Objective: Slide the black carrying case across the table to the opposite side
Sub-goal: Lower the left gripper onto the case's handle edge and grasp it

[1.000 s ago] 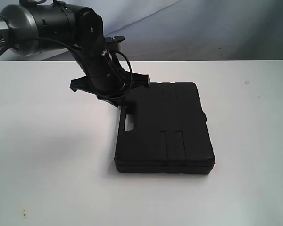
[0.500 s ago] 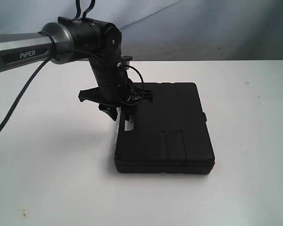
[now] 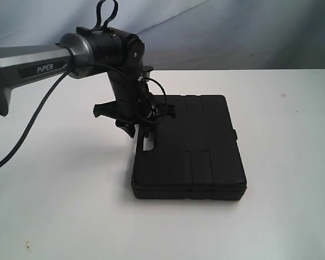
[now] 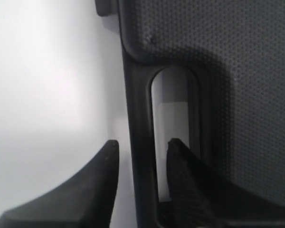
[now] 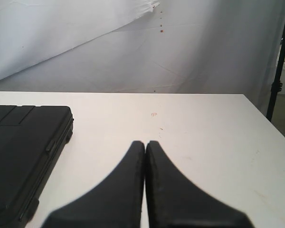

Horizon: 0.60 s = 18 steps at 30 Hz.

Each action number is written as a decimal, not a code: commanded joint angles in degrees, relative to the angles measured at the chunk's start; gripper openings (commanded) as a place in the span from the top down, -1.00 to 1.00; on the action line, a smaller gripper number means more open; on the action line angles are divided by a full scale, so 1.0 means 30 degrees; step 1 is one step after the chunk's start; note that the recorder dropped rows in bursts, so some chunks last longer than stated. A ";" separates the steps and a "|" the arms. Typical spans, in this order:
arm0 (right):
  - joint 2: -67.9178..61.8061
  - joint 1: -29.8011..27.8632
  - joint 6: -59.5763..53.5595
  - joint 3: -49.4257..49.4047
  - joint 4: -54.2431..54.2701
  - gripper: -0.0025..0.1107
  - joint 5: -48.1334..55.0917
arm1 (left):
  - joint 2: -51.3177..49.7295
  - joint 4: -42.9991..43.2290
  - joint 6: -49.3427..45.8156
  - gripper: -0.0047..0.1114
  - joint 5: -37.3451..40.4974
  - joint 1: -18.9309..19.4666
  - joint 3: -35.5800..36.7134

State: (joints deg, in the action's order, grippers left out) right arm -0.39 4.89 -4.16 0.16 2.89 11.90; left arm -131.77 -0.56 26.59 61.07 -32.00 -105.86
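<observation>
The black carrying case (image 3: 189,146) lies flat on the white table (image 3: 54,179), its handle facing left. My left gripper (image 3: 138,130) points down at that handle. In the left wrist view the left gripper (image 4: 142,145) is open and straddles the handle bar (image 4: 137,109). One finger (image 4: 107,161) is outside on the table side, and the other finger (image 4: 178,161) is in the handle slot. Thin gaps show on both sides of the bar. My right gripper (image 5: 145,143) is shut on nothing, high over the table (image 5: 204,123), to one side of the case (image 5: 19,142).
A pale cloth backdrop (image 3: 233,32) hangs behind the table's far edge. A black stand pole (image 5: 280,57) rises beyond the table corner in the right wrist view. The left arm's cable (image 3: 27,130) hangs over the table on the left.
The left arm has come down, bringing its fingers from above the case's corner to either side of the handle. The case has not moved.
</observation>
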 commanded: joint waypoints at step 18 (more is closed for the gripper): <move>0.0129 -0.0106 -0.0028 -0.0052 0.0054 0.96 0.0077 | -0.1200 0.0024 0.0610 0.67 -0.0703 0.0021 -0.0146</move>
State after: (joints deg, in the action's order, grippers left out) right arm -0.39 4.89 -4.16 0.16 2.89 11.90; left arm -135.49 -0.75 27.85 59.22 -32.00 -106.08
